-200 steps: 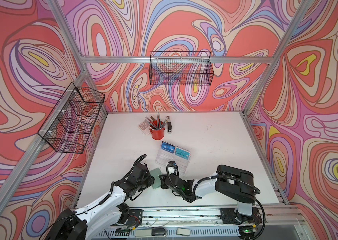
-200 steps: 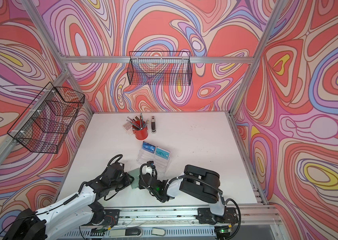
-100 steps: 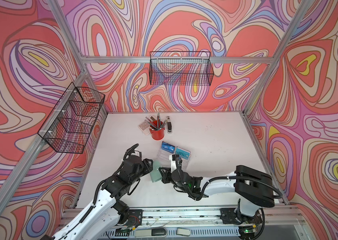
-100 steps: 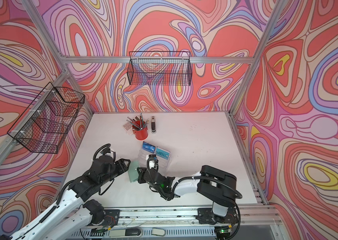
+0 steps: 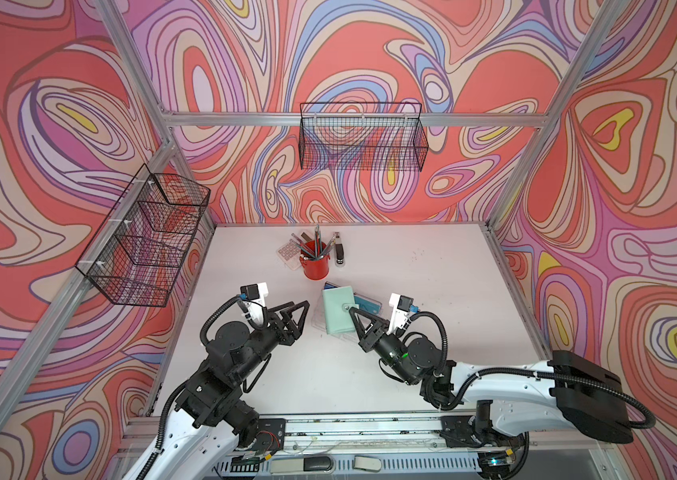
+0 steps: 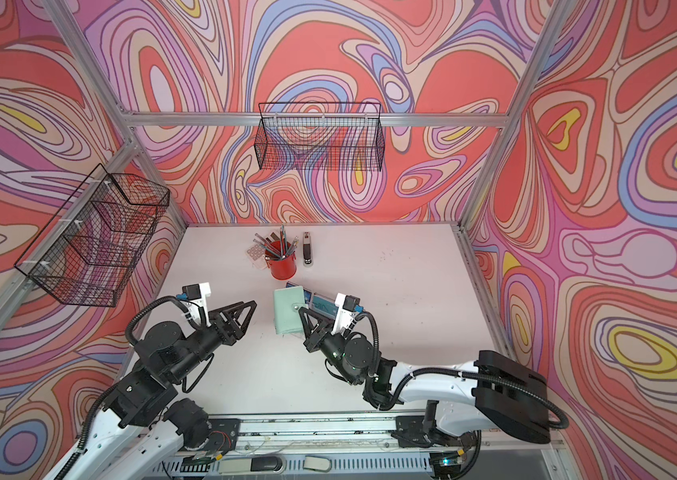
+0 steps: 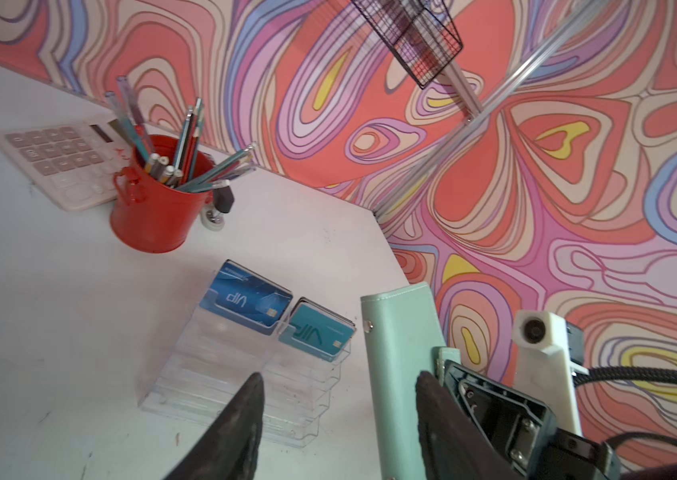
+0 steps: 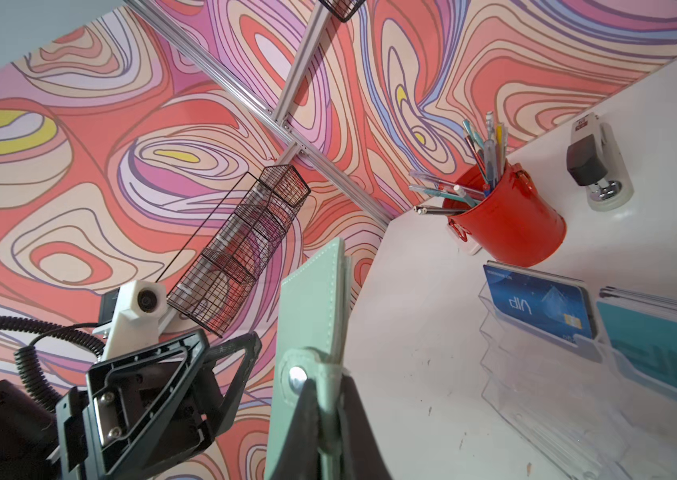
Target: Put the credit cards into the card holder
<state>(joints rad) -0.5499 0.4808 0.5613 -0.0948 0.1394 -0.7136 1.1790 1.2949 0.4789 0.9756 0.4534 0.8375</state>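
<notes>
Scene: two robot arms meet over the middle of the white worktop (image 5: pixel 411 299), with a shut wallet between them.
Card holder: the sage-green card holder (image 5: pixel 337 311) is held upright, clear of the worktop. It is close to the clear stand (image 7: pixel 220 374); whether beside or above it cannot be told. Its strap is snapped shut.
Right gripper: the right gripper (image 8: pixel 326 395) has its jaws pressed together on the holder's strap edge, just beside the snap button.
Left gripper: the left gripper (image 7: pixel 339 376) has its jaws spread and empty. It is close beside the holder and apparently not touching it.
Credit cards: the credit cards (image 7: pixel 245 297), blue and teal, stand side by side in the stand's top tier, mid-worktop.
Background: a red pen cup (image 5: pixel 315 266), a calculator (image 7: pixel 58 158) and a stapler (image 8: pixel 598 170) sit near the far edge.
Progress: early, by the look of it. The holder is in hand, but it has yet to be unsnapped and opened. Every visible card has yet to be moved.
</notes>
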